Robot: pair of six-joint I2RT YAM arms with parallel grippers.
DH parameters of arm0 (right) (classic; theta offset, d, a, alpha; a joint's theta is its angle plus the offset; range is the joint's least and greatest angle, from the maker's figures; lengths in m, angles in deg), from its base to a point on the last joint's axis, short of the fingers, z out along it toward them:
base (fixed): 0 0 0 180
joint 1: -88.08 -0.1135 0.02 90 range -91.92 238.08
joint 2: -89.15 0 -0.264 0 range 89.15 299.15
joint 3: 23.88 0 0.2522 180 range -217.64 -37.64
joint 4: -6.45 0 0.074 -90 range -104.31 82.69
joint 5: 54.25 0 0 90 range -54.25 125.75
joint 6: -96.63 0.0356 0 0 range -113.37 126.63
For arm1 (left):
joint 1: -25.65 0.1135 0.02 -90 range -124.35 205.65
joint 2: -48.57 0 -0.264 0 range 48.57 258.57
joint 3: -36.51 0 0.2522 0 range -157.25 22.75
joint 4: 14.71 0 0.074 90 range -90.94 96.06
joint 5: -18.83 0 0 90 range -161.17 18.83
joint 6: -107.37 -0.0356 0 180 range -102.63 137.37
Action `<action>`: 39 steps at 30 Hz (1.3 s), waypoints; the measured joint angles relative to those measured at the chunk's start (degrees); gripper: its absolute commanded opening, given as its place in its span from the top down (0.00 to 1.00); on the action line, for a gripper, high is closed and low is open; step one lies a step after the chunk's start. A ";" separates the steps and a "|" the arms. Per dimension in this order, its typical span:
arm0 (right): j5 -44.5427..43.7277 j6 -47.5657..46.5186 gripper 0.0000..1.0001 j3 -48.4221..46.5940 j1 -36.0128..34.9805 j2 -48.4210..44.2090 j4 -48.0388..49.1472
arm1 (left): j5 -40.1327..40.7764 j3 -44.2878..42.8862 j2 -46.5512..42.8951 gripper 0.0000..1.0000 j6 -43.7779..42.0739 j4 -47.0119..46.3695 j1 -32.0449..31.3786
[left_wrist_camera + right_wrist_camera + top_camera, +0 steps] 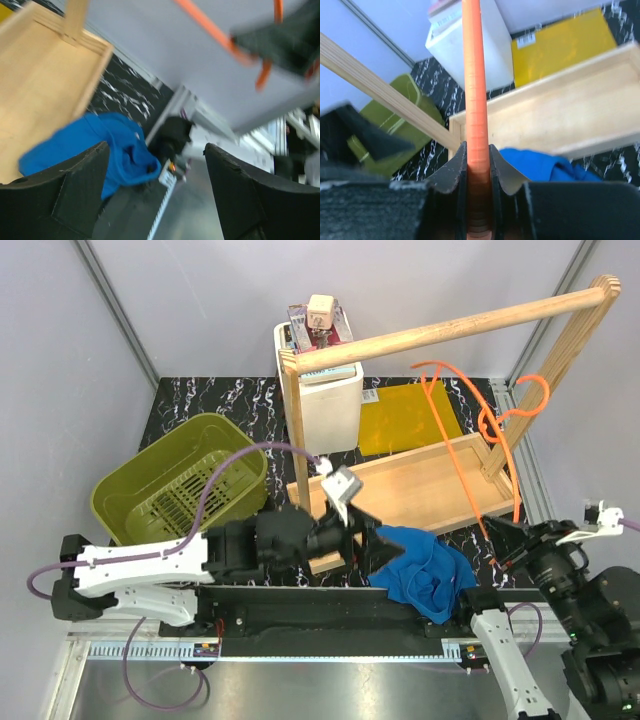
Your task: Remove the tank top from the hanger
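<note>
The royal-blue tank top (420, 568) lies crumpled on the table by the front edge of the wooden base, off the hanger. It also shows in the left wrist view (117, 147) and the right wrist view (545, 162). The orange hanger (470, 445) is held up tilted, its hook (512, 405) near the frame's right post. My right gripper (503, 540) is shut on the hanger's bar (476, 90), and its jaws (478, 165) pinch it. My left gripper (385, 543) is open and empty just left of the tank top; its fingers (70, 195) stand wide apart.
A wooden rail (450, 328) and frame stand on a flat wooden base (420, 490). A green basket (175, 485) sits at the left. A white box (330, 405) and a yellow mat (410, 418) are behind the frame.
</note>
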 measured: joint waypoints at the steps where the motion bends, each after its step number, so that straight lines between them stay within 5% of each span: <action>1: -0.04 -0.72 1.00 -1.70 0.00 1.27 0.37 | 0.57 1.16 -0.94 0.20 -0.85 0.13 -2.23; 7: -0.22 -5.53 1.00 -9.40 0.00 11.47 1.14 | 8.81 9.62 0.11 0.20 -2.69 2.16 -10.99; 23: -0.02 -9.79 1.00 -16.28 0.00 29.97 6.78 | 15.19 8.83 14.49 0.14 4.33 7.43 -12.66; 26: -0.17 -9.20 0.55 -14.38 0.00 29.09 7.34 | 15.13 7.34 17.11 0.09 5.03 8.28 -12.70; 28: -0.63 -8.55 0.13 -12.35 0.00 27.61 7.45 | 15.17 5.44 19.61 0.07 5.18 8.85 -12.72; 29: -0.94 -8.00 0.02 -11.56 0.00 26.82 7.08 | 15.21 4.50 20.76 0.06 5.20 9.01 -12.72; 39: -6.86 -6.62 0.00 -5.25 0.00 16.70 -0.31 | 19.47 -10.75 36.33 0.01 14.03 15.17 -9.88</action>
